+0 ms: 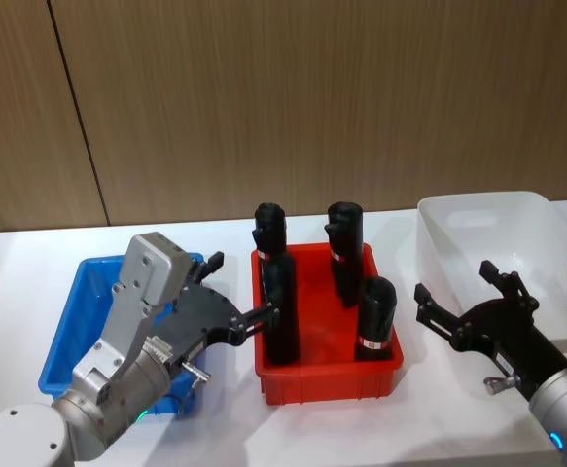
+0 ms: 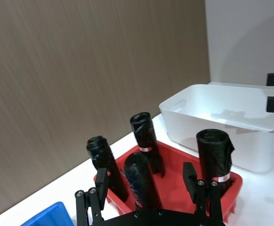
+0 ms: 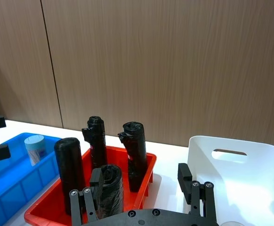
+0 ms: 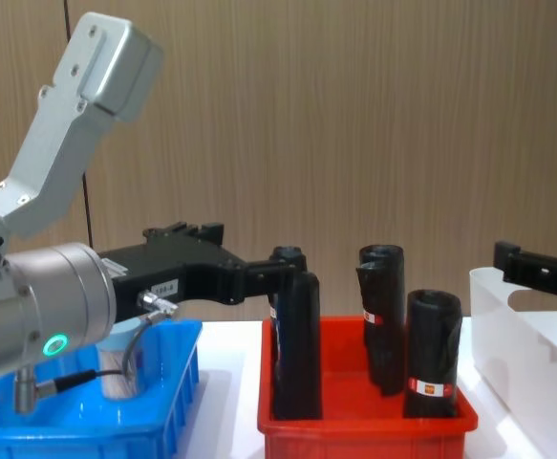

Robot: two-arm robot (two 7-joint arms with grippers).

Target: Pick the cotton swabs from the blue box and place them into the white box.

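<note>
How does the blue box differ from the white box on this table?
The blue box is bright, opaque and shallow; the white box is translucent and taller. The white box has a handle cutout; the blue box's visible walls show none. The blue box sits at the robot's left and holds a cotton swab jar; the white box sits at its right. Both are rectangular plastic bins flanking the red bin.

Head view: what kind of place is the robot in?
Probably a robot test lab: a white table holds the blue box, a red bin of black rolls and the white box, before a wood-panelled wall.
</note>
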